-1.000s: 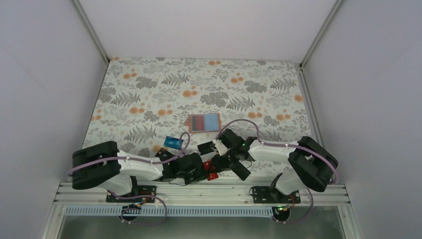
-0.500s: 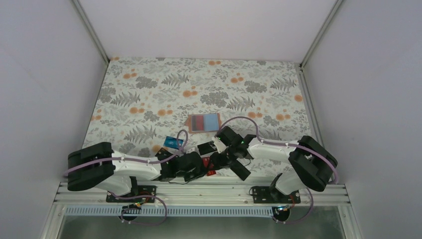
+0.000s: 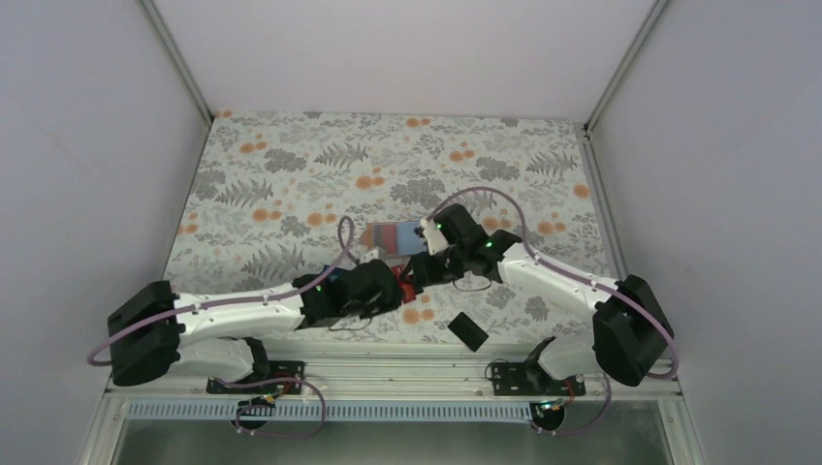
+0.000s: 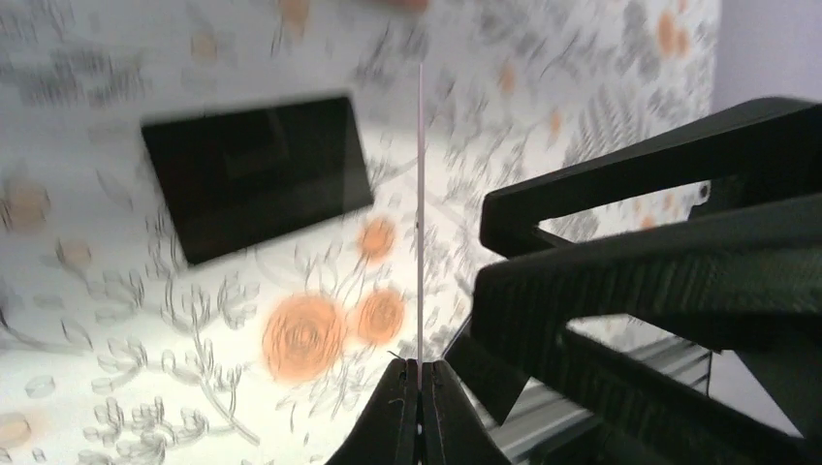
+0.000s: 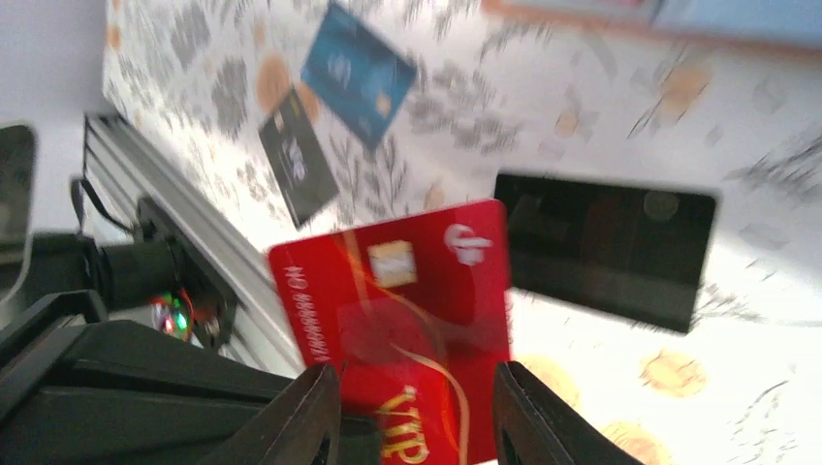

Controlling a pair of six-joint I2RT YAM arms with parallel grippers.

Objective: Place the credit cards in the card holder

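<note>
While the left end effector (image 4: 419, 373) is pressed tight together, it's pinching the red card (image 4: 420, 213), which from its own camera is just a thin edge-on line sticking straight up out of the fingertips. The right end effector (image 5: 412, 373) has its fingers partly spread with that same card sitting between them, one finger along each side edge. So it looks like both have hold of it at once, up off the surface (image 3: 291, 174). From above, the two meet around the middle, toward the near side, with the card in between them. Below and past the red card there's a black card (image 5: 606, 247) lying flat on the flowery print. Farther off toward the rail (image 5: 136, 170) is a second black card (image 5: 296, 165) with pale marks, and a blue card (image 5: 359, 68) near it but not touching, both flat. The holder (image 3: 388, 235) lies on the surface just beyond the end effectors, showing dark and pale-blue patches, with its right end hidden behind the right arm.
</note>
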